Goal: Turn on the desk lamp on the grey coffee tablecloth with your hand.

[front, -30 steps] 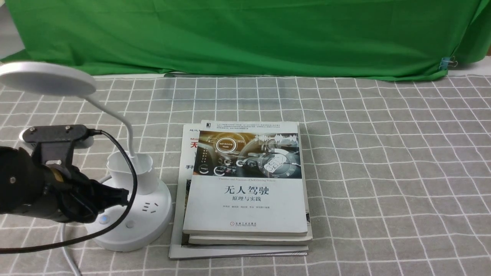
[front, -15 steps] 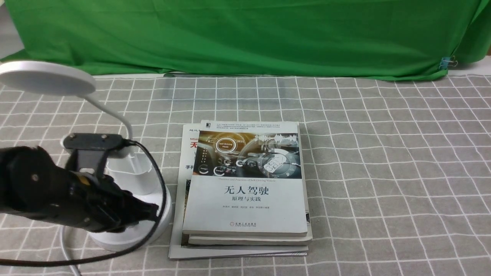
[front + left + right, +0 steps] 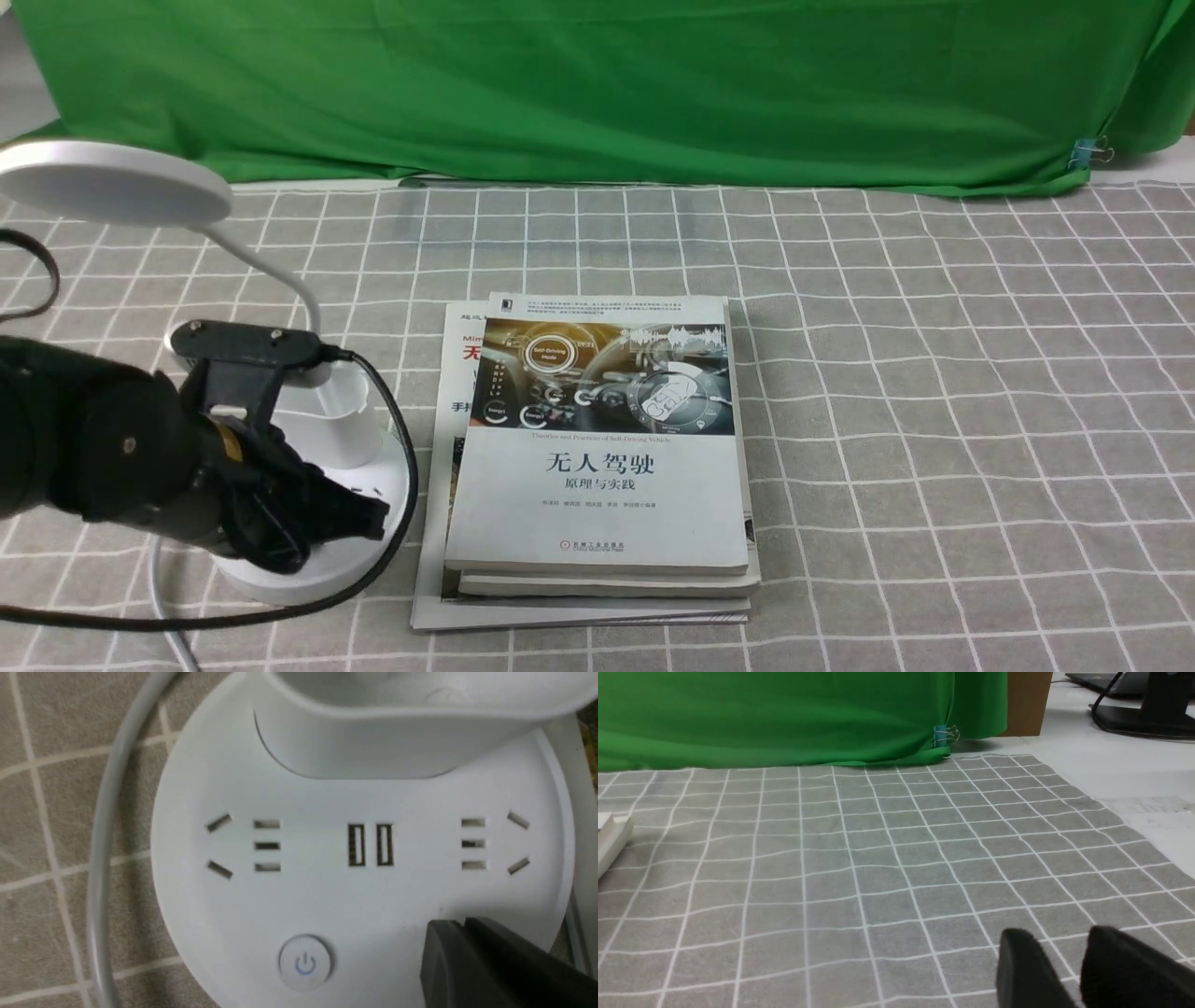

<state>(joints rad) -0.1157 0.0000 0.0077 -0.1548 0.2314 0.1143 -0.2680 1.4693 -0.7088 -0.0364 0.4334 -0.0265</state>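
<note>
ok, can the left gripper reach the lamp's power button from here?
Likely yes. The left gripper, jaws together, is over the lamp base beside the power button, with only bare plastic between them. The cup stands clear of that path.

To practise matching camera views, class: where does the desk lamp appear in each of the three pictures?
Front view: desk lamp at lower left.
Left wrist view: its base fills most of the picture.
Right wrist view: not in it.
Shared landmark: the grey coffee tablecloth, in all three.

grey coffee tablecloth [image 3: 934,373] (white grid), desk lamp [image 3: 350,425], book stack [image 3: 602,495]
</note>
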